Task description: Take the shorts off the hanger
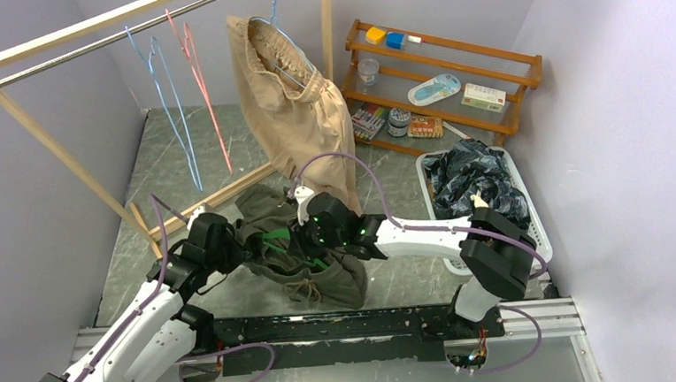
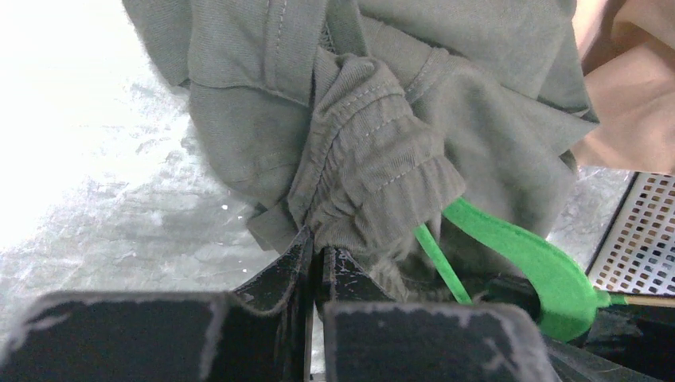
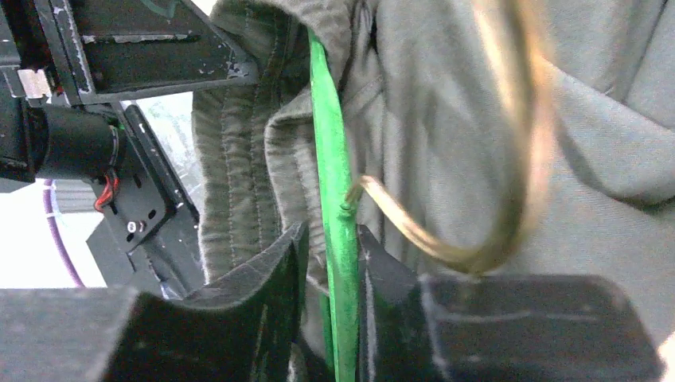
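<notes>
Left wrist view: the left jaws are pressed together on a bunched fold of the olive shorts' [image 2: 374,159] ribbed waistband, with no gap showing between them. At 4 o'clock from that pinch a green hanger [image 2: 517,247] pokes out of the cloth. Beyond it, at 3 o'clock, are the perforated wall of a white basket [image 2: 645,231] and, above that, a corner of the tan shorts [image 2: 629,103]. The grey marbled desk [image 2: 119,207] lies at 9 o'clock. In the right wrist view the right jaws are closing around the hanger's thin green bar [image 3: 334,199], one finger on each side of it, and olive cloth is draped over the bar at 12 o'clock. A blurred tan cord [image 3: 525,159] loops just to the right of the bar, and the left arm's [image 3: 119,48] black end sits at 10 o'clock against the waistband. From the top external view the olive shorts [image 1: 322,272] lie heaped on the desk at the centre, with the left arm [image 1: 147,318] meeting them from 8 o'clock and the right arm [image 1: 426,232] from 3 o'clock. The tan shorts [image 1: 294,105] hang from the wooden rack [image 1: 47,129] at 12 o'clock. Blue hangers [image 1: 174,112] and pink hangers [image 1: 199,75] hang bare further left. The basket [image 1: 536,223] at 3 o'clock holds dark patterned shorts [image 1: 475,178]. A wooden shelf [image 1: 443,78] with small items stands at 1 o'clock.
</notes>
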`<state>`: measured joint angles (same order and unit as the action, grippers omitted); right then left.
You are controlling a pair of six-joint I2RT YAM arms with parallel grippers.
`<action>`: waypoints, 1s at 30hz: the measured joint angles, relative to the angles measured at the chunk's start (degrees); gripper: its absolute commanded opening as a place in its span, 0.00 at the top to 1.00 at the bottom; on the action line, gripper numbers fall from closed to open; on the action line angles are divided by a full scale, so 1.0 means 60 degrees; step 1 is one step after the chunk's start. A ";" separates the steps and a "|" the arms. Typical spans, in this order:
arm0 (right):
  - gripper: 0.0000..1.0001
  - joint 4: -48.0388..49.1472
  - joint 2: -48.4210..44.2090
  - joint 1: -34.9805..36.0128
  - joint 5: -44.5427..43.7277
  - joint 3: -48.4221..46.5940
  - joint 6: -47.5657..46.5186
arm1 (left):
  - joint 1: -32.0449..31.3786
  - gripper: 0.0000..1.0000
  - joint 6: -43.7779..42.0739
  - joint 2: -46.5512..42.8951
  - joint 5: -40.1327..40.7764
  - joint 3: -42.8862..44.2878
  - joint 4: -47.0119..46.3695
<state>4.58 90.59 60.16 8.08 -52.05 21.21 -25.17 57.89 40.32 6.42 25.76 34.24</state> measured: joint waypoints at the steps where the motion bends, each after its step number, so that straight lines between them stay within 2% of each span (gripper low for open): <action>1: 0.87 0.0109 0.0051 0.0058 -0.0058 0.0036 0.0015 | 0.0000 0.93 0.0000 0.0000 0.0000 0.0000 0.0018; 2: 0.95 0.0189 0.0051 0.0120 -0.0120 0.0098 0.0026 | 0.0000 0.93 0.0000 -0.0004 0.0000 0.0000 0.0055; 3: 1.00 0.0295 0.0018 0.0175 -0.0186 0.0171 0.0018 | 0.0000 0.92 0.0004 -0.0007 0.0004 0.0000 0.0102; 8: 1.00 0.0834 -0.0663 0.0368 -0.0138 0.0841 -0.0087 | 0.0000 0.87 0.0007 -0.0084 0.0211 0.0135 0.0437; 15: 1.00 0.0470 -0.1155 0.0495 0.0004 0.0929 -0.0262 | -0.0004 0.70 -0.0175 -0.0033 0.0641 0.0936 0.0856; 17: 1.00 0.0346 -0.1268 0.0619 -0.0025 0.0936 -0.0270 | -0.0011 0.69 -0.0382 0.0117 0.0616 0.1126 0.0820; 20: 1.00 0.0244 -0.1596 0.0769 -0.0117 0.1053 -0.0262 | -0.0011 0.73 -0.0714 0.0528 0.0481 0.1297 0.0747; 25: 1.00 0.0069 -0.2051 0.0801 -0.0357 0.1268 -0.0273 | -0.0029 0.91 -0.0922 0.1337 0.0386 0.1588 0.0827; 30: 1.00 -0.0266 -0.2310 0.0801 -0.0277 0.1268 -0.0331 | -0.0058 0.93 -0.0809 0.1526 0.0710 0.1920 0.1279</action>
<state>2.98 76.73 64.97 6.42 -44.45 19.22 -25.52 53.04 49.47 10.68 37.28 41.91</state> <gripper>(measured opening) 0.037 0.083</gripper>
